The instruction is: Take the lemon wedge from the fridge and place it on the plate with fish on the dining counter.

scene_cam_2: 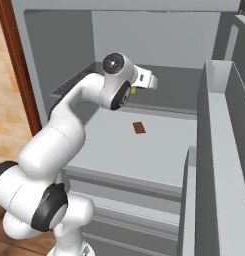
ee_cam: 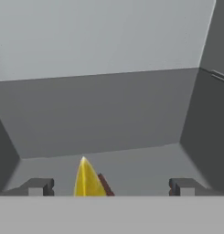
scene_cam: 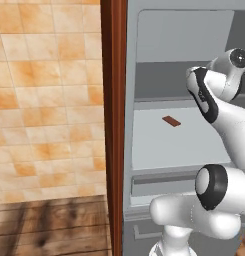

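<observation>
While the two-finger claw (ee_cam: 111,186) stands fully open and empty, the tiny bright yellow lemon wedge (ee_cam: 88,179) sits low centre-left between its tips, inside the grey steel fridge (scene_cam_2: 154,35); off-centre closure may eject it.

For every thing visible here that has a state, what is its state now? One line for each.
Tall grey steel fridge: door open, pale shelves exposed.
Tiny bright yellow lemon wedge: lying on the upper shelf, between the pincer's fingertips, not gripped.
Two-finger pincer: open, inside the fridge.
Small flat brown rectangular piece: lying flat on the lower shelf, untouched.
</observation>
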